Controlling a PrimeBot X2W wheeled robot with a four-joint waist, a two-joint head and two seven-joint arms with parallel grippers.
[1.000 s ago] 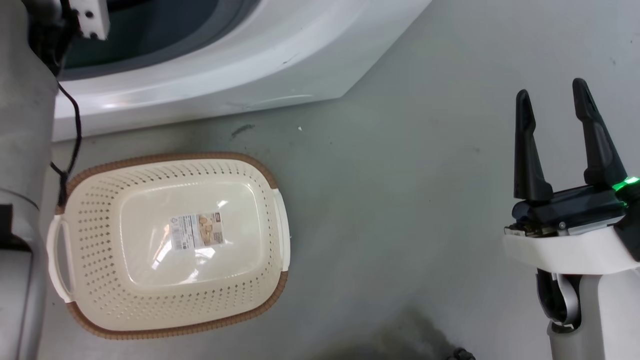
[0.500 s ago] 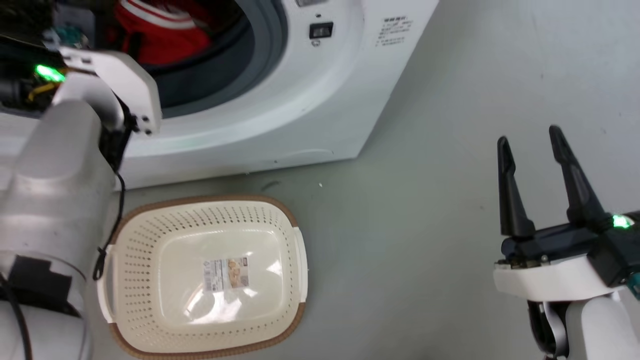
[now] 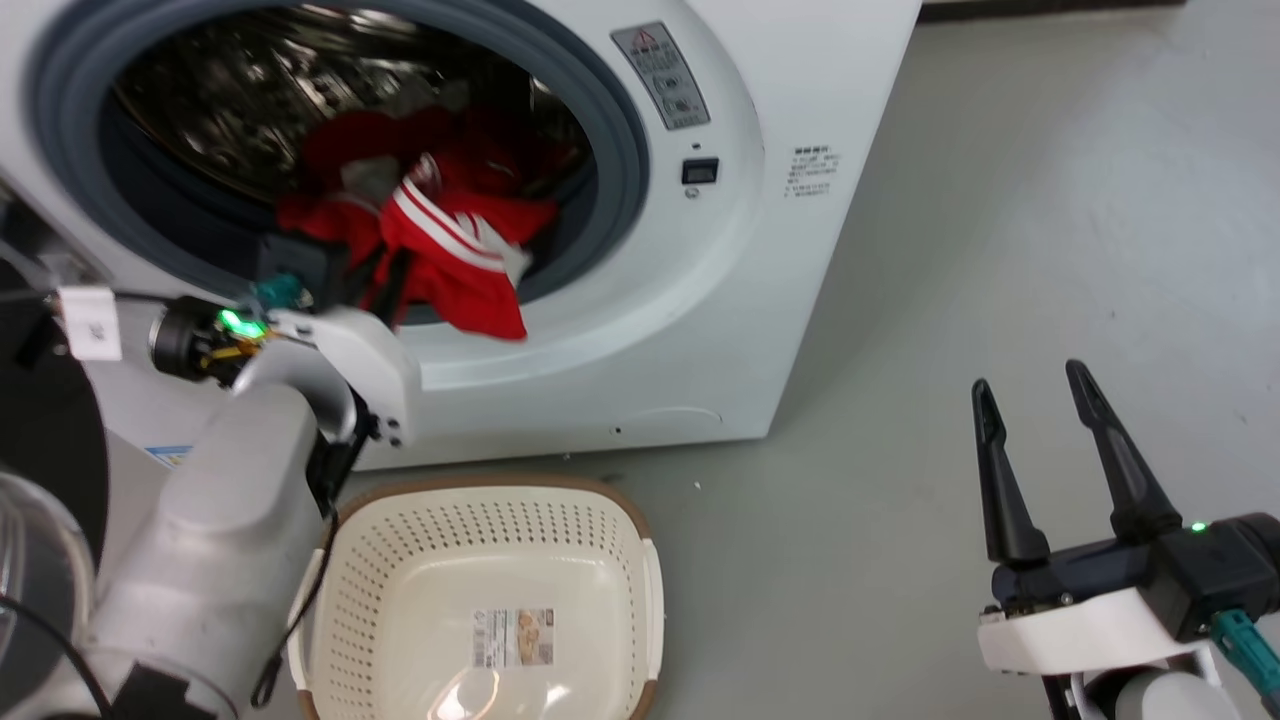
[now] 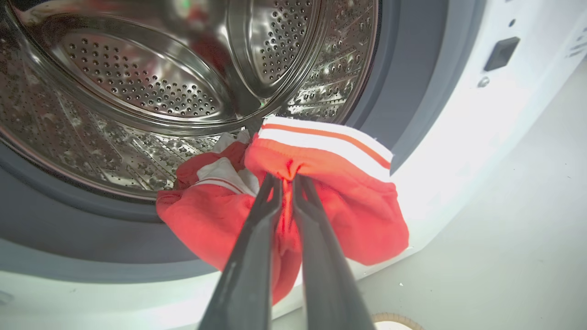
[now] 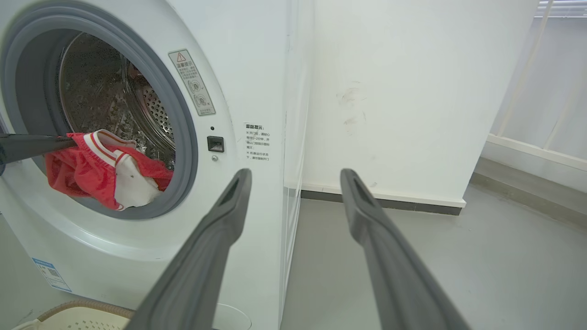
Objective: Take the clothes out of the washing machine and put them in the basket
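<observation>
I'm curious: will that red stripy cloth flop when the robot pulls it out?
Probably floppy: the soft red white-striped garment bunches and sags over the grey rubber rim. Likely light: the left gripper pinches just one fold.

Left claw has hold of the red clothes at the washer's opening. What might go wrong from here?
The left claw pinches just one fold of the red clothes, so the hanging bundle might slip loose. The cloth drapes over the grey door seal and could snag there. More red cloth lies behind in the drum; it may drag out and miss the basket on the floor below.
</observation>
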